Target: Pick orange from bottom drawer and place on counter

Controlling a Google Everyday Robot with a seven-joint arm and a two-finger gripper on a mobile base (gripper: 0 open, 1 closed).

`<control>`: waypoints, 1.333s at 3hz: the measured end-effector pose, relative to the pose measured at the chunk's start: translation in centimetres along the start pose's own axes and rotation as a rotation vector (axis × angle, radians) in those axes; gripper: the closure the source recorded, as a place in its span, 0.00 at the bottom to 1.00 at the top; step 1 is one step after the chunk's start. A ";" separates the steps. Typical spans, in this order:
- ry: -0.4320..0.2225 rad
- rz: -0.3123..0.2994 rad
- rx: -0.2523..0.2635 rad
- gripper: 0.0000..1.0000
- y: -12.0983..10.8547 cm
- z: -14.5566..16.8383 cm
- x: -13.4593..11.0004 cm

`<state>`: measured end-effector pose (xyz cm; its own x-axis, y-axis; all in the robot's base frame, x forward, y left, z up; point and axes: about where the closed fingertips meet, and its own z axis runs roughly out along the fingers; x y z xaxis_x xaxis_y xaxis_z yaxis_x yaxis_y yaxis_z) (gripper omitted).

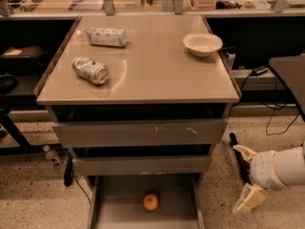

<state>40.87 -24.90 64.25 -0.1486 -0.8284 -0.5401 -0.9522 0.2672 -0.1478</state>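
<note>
Farthest from the jaws, up and well to their left, a crushed can (90, 69) and a pale bottle (107, 36) lie on the counter (143, 82). Neither matters for the reach, but we should keep them in mind when we choose a spot to set the fruit down.

Nearer, to the left of the jaws and a little below them, the bottom drawer (119, 211) stands pulled out. The orange (150, 202) sits on its grey floor near the middle, touching neither side rail. The drawer's right rail lies between the jaws and the fruit.

A white bowl (202, 43) rests high above the jaws, near the counter's right edge.

The gripper (245, 175) hangs low over the speckled floor (219, 194), outside the drawer on its right, with its two cream fingers spread wide and nothing between them.

The step in hand, as we judge it, is the approach. We would lift clear of the right rail first and then travel left until the jaws straddle the orange. We should come down from above rather than sideways, because a round fruit will likely roll if one finger nudges it. The drawer above overhangs the back of the tray, so we should enter from the front. We would keep the jaws wide until both fingers flank the orange at its widest part, then close gently.
</note>
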 end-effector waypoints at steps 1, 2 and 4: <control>-0.021 0.042 -0.033 0.00 1.3 3.0 0.9; -0.073 0.135 -0.050 0.00 3.5 8.8 4.0; -0.147 0.218 -0.003 0.00 5.1 20.2 9.9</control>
<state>39.92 -21.76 41.38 -0.3107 -0.6708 -0.6734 -0.9025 0.4305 -0.0125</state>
